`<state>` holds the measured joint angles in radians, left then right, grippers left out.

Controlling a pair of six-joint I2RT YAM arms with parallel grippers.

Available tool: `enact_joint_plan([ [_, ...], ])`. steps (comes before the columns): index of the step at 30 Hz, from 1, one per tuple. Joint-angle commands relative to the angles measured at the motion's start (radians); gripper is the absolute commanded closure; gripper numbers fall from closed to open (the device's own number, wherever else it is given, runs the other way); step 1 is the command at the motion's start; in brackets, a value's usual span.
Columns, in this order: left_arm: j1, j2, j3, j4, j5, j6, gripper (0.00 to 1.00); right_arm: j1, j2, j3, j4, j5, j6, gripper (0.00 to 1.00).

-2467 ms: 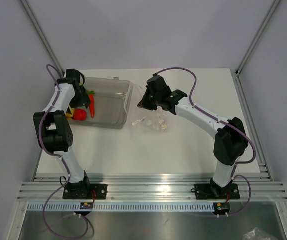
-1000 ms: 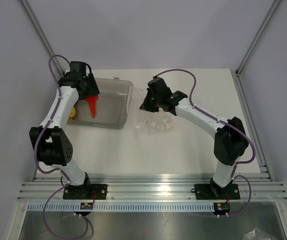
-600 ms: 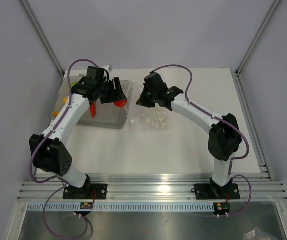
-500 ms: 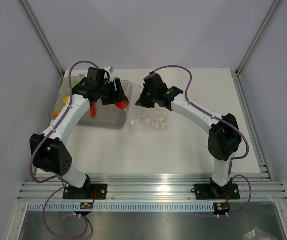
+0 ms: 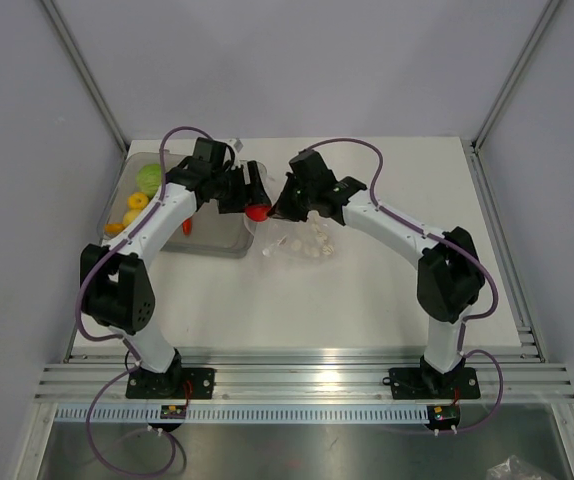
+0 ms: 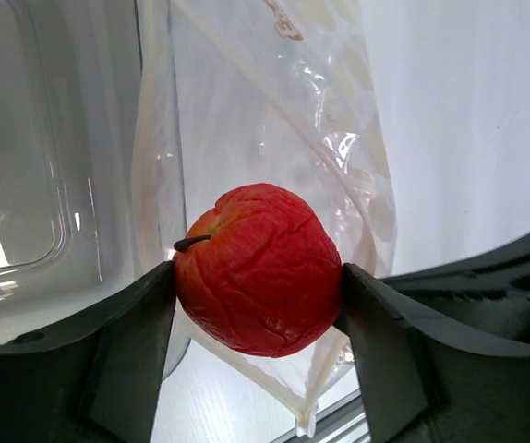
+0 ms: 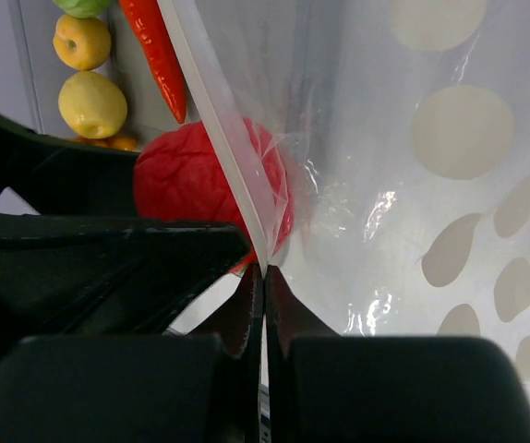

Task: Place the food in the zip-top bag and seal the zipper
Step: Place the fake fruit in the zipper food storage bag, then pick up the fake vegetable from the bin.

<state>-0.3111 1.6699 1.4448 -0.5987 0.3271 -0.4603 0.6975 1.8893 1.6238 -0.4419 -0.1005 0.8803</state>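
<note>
left gripper (image 6: 257, 300) clamps apple (image 6: 251, 254); right gripper (image 7: 263, 277), zipper (image 7: 217, 138)

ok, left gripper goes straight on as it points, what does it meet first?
Probably the clear white-dotted plastic zip-top bag, held up by the right gripper: its film sits directly beyond the red toy apple the left gripper holds. Depth unclear.

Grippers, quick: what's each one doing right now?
Left gripper: closed on the red toy apple.
Right gripper: shut, pinching the zip-top bag by its mouth edge.
</note>
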Motion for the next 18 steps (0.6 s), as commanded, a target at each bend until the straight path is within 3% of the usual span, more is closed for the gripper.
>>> enact_joint_plan([
  [1, -0.016, 0.016, 0.055, -0.001, 0.024, 0.023, 0.18, -0.003, -0.084, -0.019, 0.071, -0.041, 0.040, 1.00],
  [3, -0.016, 0.019, 0.098, -0.058, 0.036, 0.051, 0.01, -0.001, -0.101, -0.039, 0.075, -0.019, 0.051, 1.00],
  [4, -0.017, 0.019, 0.118, -0.081, 0.038, 0.086, 0.01, -0.001, -0.110, -0.045, 0.075, -0.005, 0.055, 1.00],
  [11, 0.015, -0.048, 0.249, -0.230, -0.071, 0.166, 0.04, -0.001, -0.111, -0.054, 0.065, 0.019, 0.046, 1.00],
  [15, 0.148, -0.062, 0.230, -0.225, -0.114, 0.106, 0.17, -0.001, -0.111, -0.054, 0.057, 0.025, 0.022, 1.00],
  [18, 0.259, -0.004, 0.238, -0.260, -0.285, 0.065, 0.18, -0.001, -0.113, -0.051, 0.052, 0.021, 0.003, 1.00],
])
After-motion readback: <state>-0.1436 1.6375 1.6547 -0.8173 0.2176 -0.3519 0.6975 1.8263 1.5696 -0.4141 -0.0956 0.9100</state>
